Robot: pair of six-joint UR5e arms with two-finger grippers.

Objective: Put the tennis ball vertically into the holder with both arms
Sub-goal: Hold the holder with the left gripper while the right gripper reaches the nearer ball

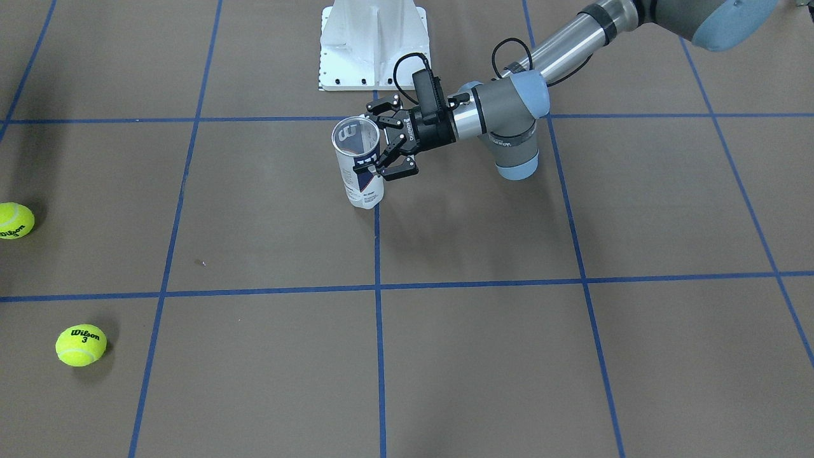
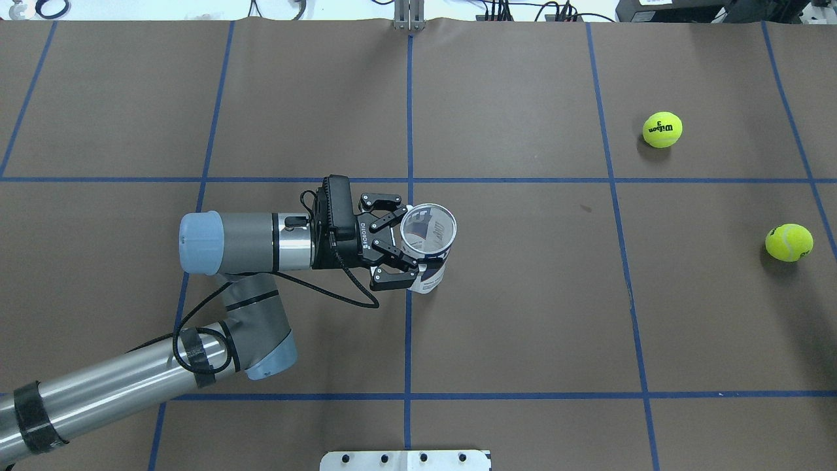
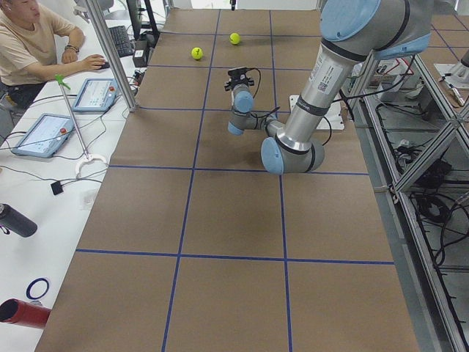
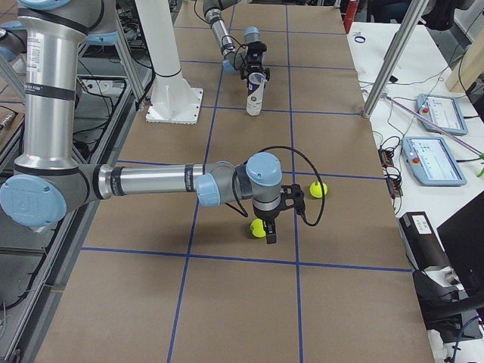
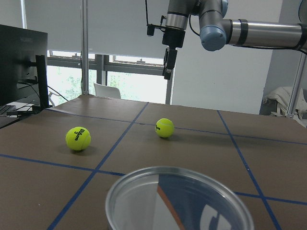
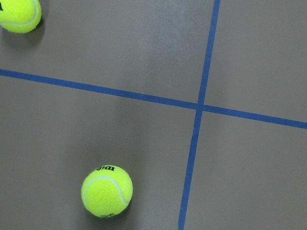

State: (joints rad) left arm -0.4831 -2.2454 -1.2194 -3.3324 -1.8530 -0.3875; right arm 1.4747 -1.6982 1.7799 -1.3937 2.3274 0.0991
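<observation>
The holder, a clear can with a white and navy label, is held tilted above the brown table near its centre by my left gripper; it also shows in the overhead view. My left gripper is open to the can's width. Its fingertips sit at the can's near side, one on each side of its edge. The can's rim fills the bottom of the left wrist view. My right gripper hangs high above a tennis ball; I cannot tell whether it is open or shut. That ball lies below the right wrist camera. A second ball marked 3 lies nearby.
The white metal base stands at the robot's side of the table. An operator sits at a side desk with tablets. Blue tape lines grid the table.
</observation>
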